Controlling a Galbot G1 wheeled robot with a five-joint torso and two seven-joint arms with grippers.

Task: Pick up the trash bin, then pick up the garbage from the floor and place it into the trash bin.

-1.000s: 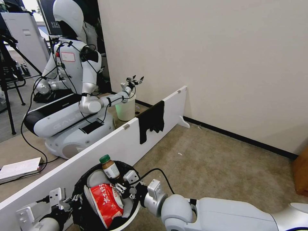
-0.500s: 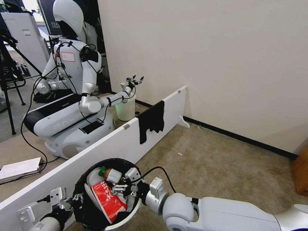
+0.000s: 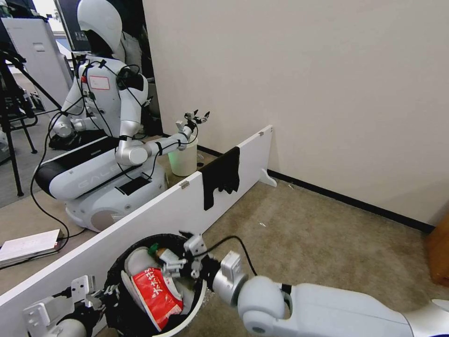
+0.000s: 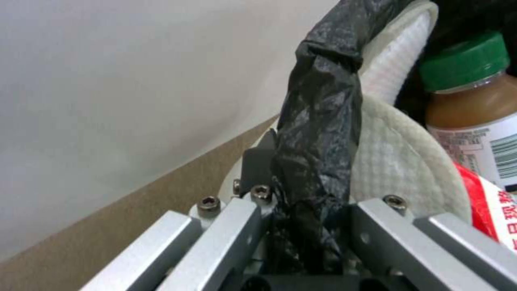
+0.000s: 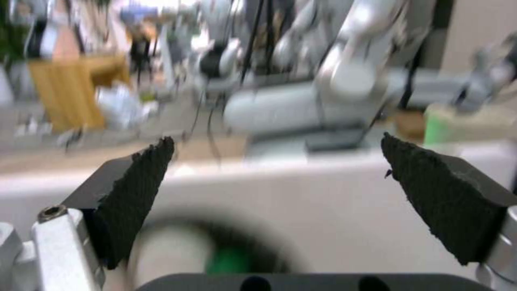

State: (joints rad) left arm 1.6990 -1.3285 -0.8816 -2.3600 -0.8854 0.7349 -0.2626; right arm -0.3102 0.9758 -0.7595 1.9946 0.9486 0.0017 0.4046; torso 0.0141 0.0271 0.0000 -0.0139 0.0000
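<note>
The trash bin (image 3: 199, 299), white with a black bag, hangs low at my left. My left gripper (image 3: 100, 292) is shut on its bag-covered rim (image 4: 318, 133), which sits pinched between the fingers of the left gripper (image 4: 307, 202). Inside lie garbage items: a green-capped bottle (image 3: 161, 252) (image 4: 474, 93), a red snack packet (image 3: 156, 297) and white slippers (image 3: 138, 261) (image 4: 404, 161). My right gripper (image 3: 180, 252) hovers open just over the bin's far rim, nothing between its pads (image 5: 137, 190). The right wrist view is blurred, with the bin (image 5: 161, 250) below.
A long white board (image 3: 154, 213) with a black cloth (image 3: 220, 175) draped over it stands just beyond the bin. Behind it sit another robot (image 3: 107, 140) and a pale bucket (image 3: 183, 160). Open carpet (image 3: 318, 234) stretches right to the wall; a brown object (image 3: 439, 252) sits at the right edge.
The bottle, upright in my right gripper a second ago, now lies tilted inside the bin. The right gripper has let go and risen slightly above the rim.
</note>
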